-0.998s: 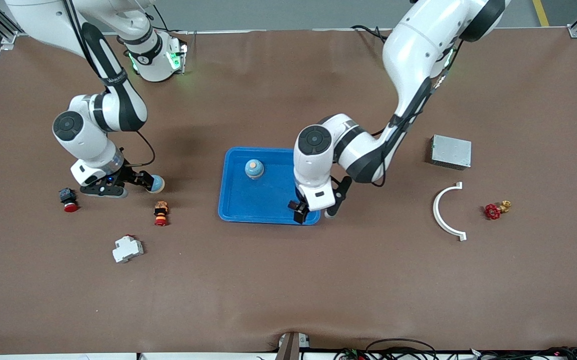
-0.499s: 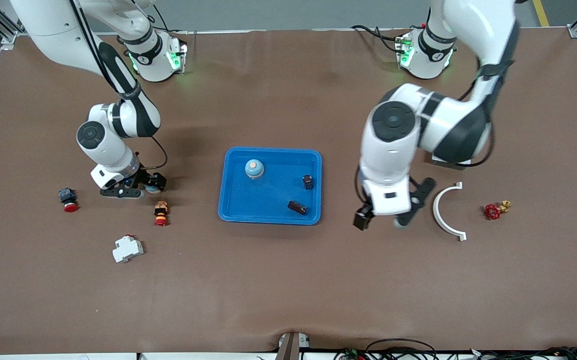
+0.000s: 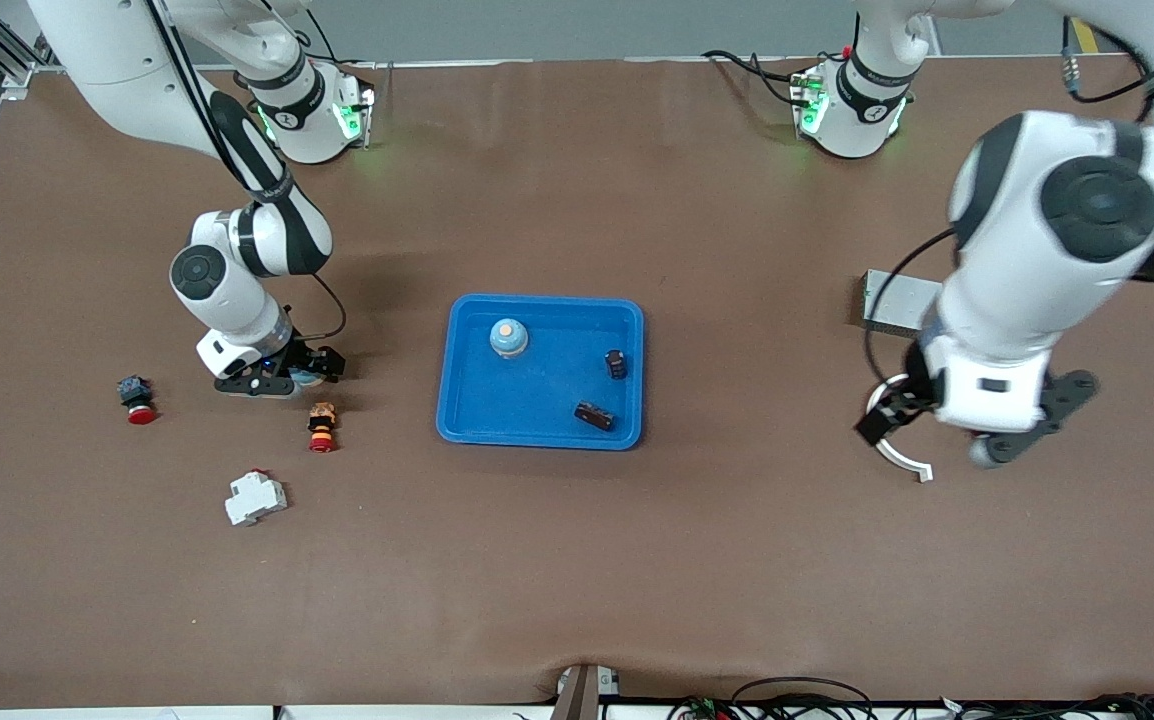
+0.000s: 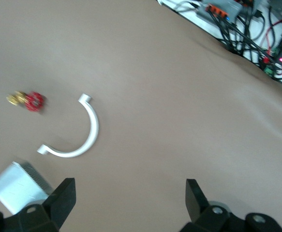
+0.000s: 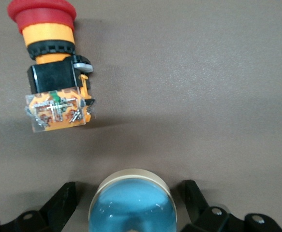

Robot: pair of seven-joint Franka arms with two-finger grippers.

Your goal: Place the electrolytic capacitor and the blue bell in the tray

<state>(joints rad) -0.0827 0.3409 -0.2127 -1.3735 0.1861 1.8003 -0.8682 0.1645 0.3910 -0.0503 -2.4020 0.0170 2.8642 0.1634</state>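
Observation:
The blue tray (image 3: 537,425) lies mid-table. In it are a blue bell (image 3: 508,338) and two dark electrolytic capacitors (image 3: 616,364) (image 3: 594,414). A second blue bell (image 3: 307,378) (image 5: 133,203) stands on the table toward the right arm's end. My right gripper (image 3: 315,370) (image 5: 131,198) is low at the table, open, with one finger on each side of this bell and a small gap at both. My left gripper (image 3: 927,440) (image 4: 129,198) is open and empty, up over the white curved piece.
An orange-and-red push button (image 3: 322,426) (image 5: 53,72) lies just beside the right gripper, nearer the front camera. A black-and-red button (image 3: 136,399) and a white breaker (image 3: 255,497) lie nearby. A white curved piece (image 3: 902,460) (image 4: 75,137), a grey metal box (image 3: 892,298) (image 4: 17,186) and a red valve (image 4: 27,100) lie under the left arm.
My left gripper left the tray, with a capacitor lying there, and swung to the left arm's end. My right gripper came down until its fingers straddle the bell on the table.

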